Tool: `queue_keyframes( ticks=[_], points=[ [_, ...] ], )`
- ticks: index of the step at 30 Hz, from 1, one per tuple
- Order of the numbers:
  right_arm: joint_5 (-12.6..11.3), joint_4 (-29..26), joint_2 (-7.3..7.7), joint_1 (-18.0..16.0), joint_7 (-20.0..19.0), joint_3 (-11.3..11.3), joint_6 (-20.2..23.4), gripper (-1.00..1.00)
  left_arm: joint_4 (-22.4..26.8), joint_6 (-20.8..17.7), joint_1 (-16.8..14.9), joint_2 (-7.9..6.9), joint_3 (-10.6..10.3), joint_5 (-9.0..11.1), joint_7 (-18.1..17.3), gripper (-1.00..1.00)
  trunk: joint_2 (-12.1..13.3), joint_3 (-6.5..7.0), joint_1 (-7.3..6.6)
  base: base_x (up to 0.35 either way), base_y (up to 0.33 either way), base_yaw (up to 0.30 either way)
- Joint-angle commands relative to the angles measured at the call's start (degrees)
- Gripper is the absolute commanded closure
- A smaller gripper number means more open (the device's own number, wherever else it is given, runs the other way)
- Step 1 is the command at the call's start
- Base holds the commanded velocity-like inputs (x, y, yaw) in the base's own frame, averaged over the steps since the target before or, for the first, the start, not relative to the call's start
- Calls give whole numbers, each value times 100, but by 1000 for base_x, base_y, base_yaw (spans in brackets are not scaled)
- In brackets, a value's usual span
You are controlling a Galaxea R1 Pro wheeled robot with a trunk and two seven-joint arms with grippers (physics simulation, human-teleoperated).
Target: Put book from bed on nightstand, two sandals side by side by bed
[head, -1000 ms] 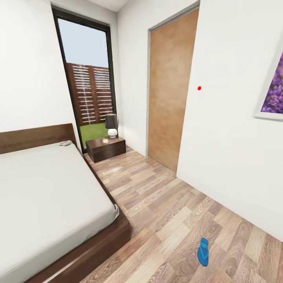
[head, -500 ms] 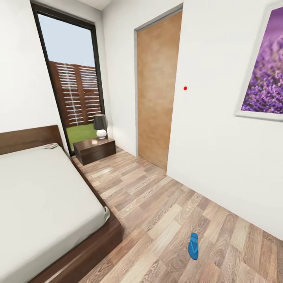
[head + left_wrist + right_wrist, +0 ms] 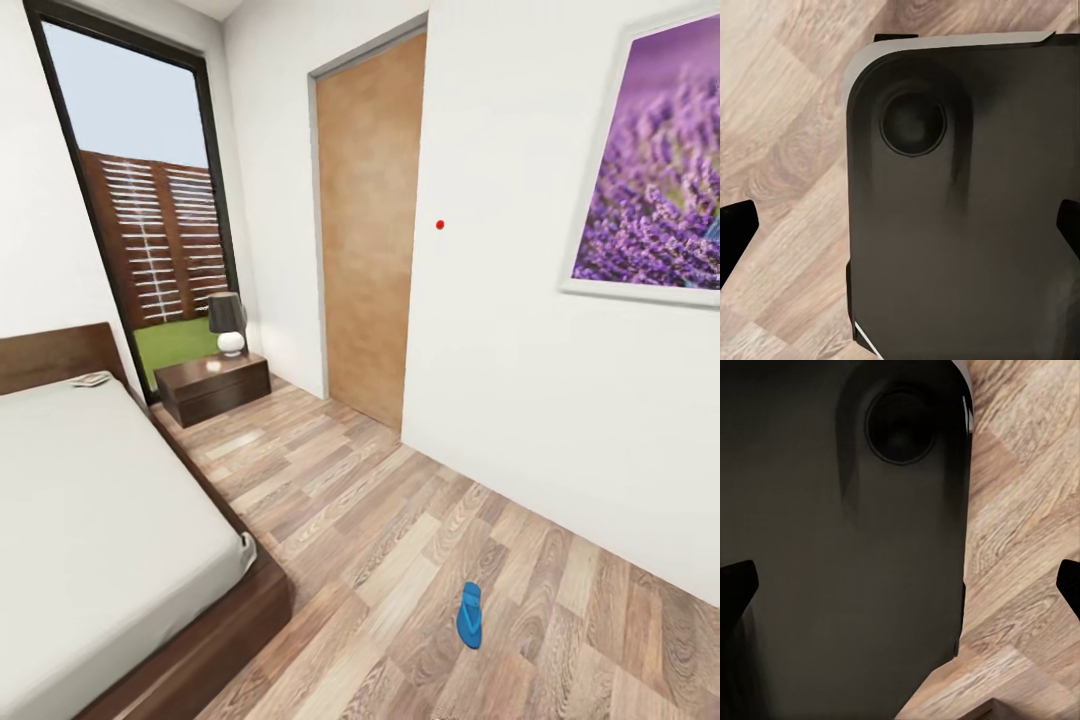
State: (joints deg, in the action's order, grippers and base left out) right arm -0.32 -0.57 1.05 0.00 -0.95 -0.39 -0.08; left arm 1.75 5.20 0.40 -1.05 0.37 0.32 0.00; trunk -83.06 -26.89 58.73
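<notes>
From my head camera I look down a lane of wood-plank floor [image 3: 400, 560] that runs between the bed [image 3: 100, 540] on the left and the white wall [image 3: 540, 400] on the right. The bed's dark frame edge runs from the near left corner back to the headboard, and the pale mattress corner hangs just over it. The lane is open along its length, wider near me and narrower toward the far end. One blue sandal [image 3: 469, 614] lies flat on the floor, near me and right of centre, well apart from the bed frame and from the wall. At the far end the nightstand [image 3: 213, 386] stands just beside the headboard under the tall window [image 3: 140, 200], with a small lamp [image 3: 227, 323] on top. A small pale thing, perhaps the book [image 3: 91, 379], lies on the mattress by the headboard; it is too small to tell. The wooden door [image 3: 368, 230] is set in the right wall, and a lavender picture [image 3: 655, 180] hangs nearer me. Against the earlier frames everything sits further left and more of the picture shows, so my view has turned right. My left gripper [image 3: 900, 225] and right gripper [image 3: 900, 585] hang spread wide over my dark base, holding nothing.
</notes>
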Motion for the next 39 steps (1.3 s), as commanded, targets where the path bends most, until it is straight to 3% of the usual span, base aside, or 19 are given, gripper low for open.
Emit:
queue_keyframes(
  ticks=[1,39],
  points=[
    [-4,-5,1,0,-10,-4,-1,-100,10,8,4,0,2,3,0,-100,-2,-4,0,0,0,-180],
    [-4,-5,1,0,-19,4,-1,-100,10,148,4,-35,0,3,0,-100,-2,-4,0,0,0,-176]
  ],
)
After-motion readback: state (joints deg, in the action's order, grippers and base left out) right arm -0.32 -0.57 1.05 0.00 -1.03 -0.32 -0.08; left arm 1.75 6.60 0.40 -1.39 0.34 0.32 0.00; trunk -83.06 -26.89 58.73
